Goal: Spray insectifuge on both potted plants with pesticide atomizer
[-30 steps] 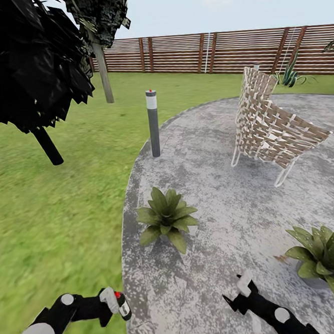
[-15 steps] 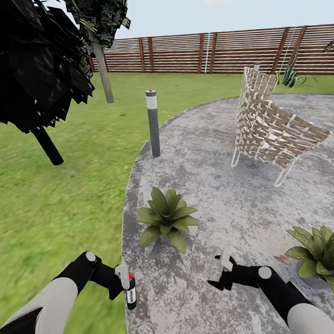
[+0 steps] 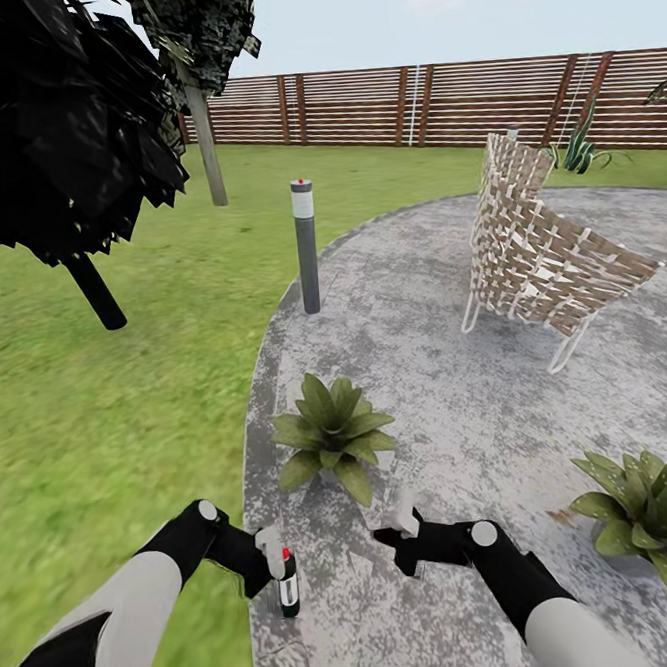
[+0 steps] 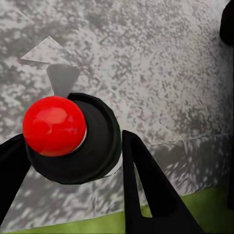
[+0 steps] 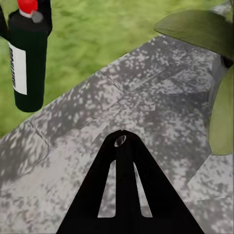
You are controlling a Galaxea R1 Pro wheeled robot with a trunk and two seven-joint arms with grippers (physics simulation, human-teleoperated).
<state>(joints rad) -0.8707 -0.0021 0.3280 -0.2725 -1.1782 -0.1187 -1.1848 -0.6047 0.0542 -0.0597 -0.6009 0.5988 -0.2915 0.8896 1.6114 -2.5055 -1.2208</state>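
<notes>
We hold the pesticide atomizer (image 3: 288, 583) upright in our left gripper (image 3: 275, 569), its fingers pinching the dark bottle from both sides at the patio's (image 3: 459, 404) edge, where the mottled grey paving meets the lawn (image 3: 109, 411). In the left wrist view we look straight down on the bottle's red spot (image 4: 53, 125) and round dark top, with a black finger (image 4: 146, 185) on each side. From the right wrist view the atomizer (image 5: 27, 58) stands upright, its white label showing, near the paving's border. Our right gripper (image 3: 398, 539) hangs over the patio with nothing in it and its fingers pressed together, pointing toward the atomizer. One potted plant (image 3: 331, 434) sits on the paving just ahead of both grippers; the other potted plant (image 3: 654, 524) sits well off to the right. Farther back stand a grey bollard lamp (image 3: 307, 245), a woven chair (image 3: 543, 252) and the slatted wooden fence (image 3: 436, 100).
</notes>
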